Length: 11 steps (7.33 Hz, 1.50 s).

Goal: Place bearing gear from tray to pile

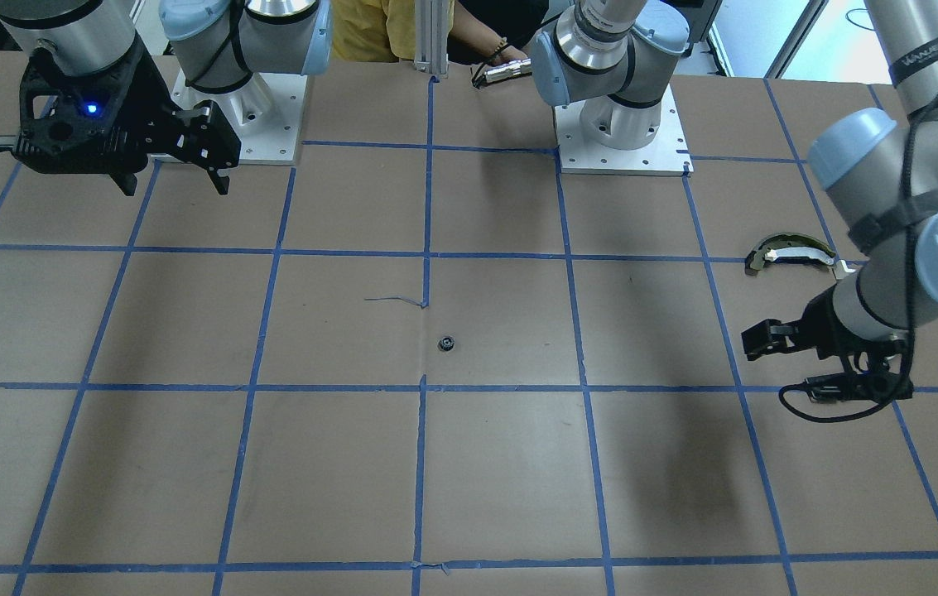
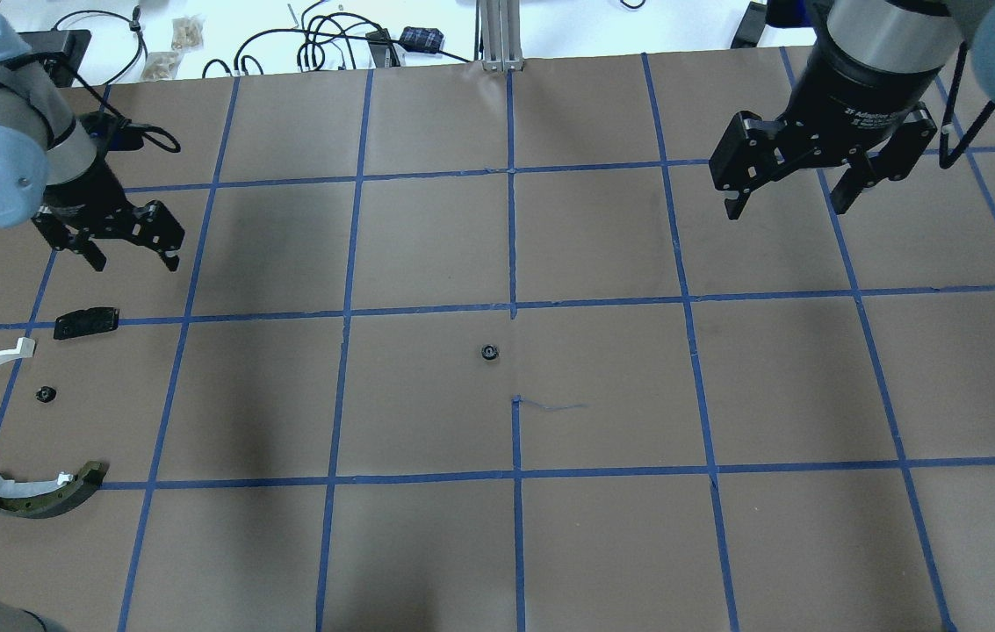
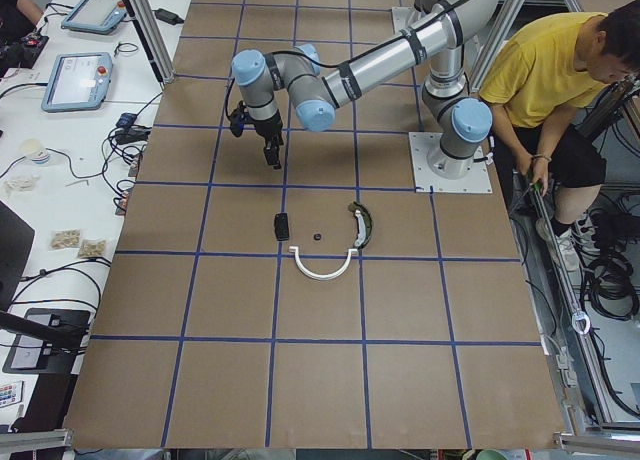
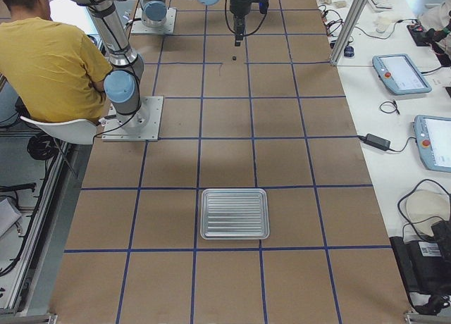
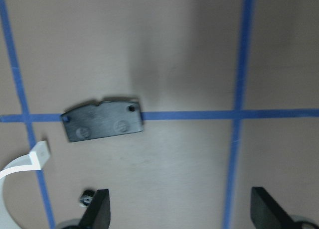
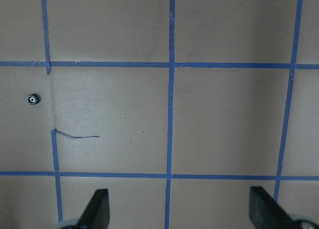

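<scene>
Bearing gear [image 2: 489, 353] is lying on the table [image 2: 602, 544] short of the pile [image 2: 45, 394]; I'm calling it halfway. Left gripper [image 2: 135, 259] and right gripper [image 2: 785, 209] are hanging spread apart, empty.

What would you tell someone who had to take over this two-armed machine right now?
Left pincer: open, empty, hovering near the black plate at the pile.
Right pincer: open, empty, raised over the robot's right side of the table.
Tray: looks empty.
Done: one small gear lies among the pile's parts.
Left: a second gear sits alone at the table's centre and probably needs carrying to the pile.
</scene>
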Each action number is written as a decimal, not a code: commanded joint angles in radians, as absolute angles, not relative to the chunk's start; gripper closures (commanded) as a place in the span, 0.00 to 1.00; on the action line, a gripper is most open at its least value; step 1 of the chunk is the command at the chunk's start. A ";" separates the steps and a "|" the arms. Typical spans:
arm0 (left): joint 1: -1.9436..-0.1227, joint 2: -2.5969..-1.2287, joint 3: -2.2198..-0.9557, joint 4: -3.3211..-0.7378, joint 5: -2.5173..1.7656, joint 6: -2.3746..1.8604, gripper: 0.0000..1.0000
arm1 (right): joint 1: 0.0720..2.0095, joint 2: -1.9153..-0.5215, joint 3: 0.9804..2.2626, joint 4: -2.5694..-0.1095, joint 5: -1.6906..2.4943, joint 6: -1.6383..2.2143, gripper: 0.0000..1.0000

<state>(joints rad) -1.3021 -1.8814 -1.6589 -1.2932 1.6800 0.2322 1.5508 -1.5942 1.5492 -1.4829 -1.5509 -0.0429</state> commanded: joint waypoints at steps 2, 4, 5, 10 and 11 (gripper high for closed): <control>-1.575 -1.893 -1.663 -1.289 1.657 -0.104 0.00 | 1.549 -1.597 1.546 -1.480 -1.551 -0.043 0.00; -1.690 -1.908 -1.669 -1.261 1.628 -0.219 0.00 | 1.548 -1.597 1.548 -1.483 -1.551 -0.043 0.00; -1.736 -1.910 -1.669 -1.246 1.612 -0.253 0.00 | 1.546 -1.597 1.548 -1.483 -1.551 -0.043 0.00; -1.868 -1.992 -1.713 -1.123 1.482 -0.285 0.00 | 1.545 -1.597 1.546 -1.483 -1.549 -0.043 0.00; -1.900 -2.015 -1.729 -1.115 1.489 -0.278 0.00 | 1.545 -1.597 1.548 -1.485 -1.549 -0.043 0.00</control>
